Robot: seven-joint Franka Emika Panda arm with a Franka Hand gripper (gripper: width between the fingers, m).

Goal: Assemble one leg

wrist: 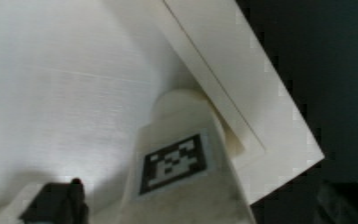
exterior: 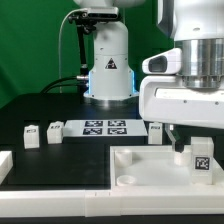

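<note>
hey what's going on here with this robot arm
A Franka arm is putting furniture together. Its pincer is down over a small tagged leg that sits on the large white panel near a corner. It is not gripping the leg. Three more small legs wait on the table beside the marker board.

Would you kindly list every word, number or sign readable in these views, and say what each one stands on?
No readable words or numbers.
Warning triangle, unlettered: on the white robot base.
Black-and-white square tags, patterns only: on the thin flat white marker board, the small white stubby leg on the large flat white square panel, and the small white blocks beside the board.
</note>
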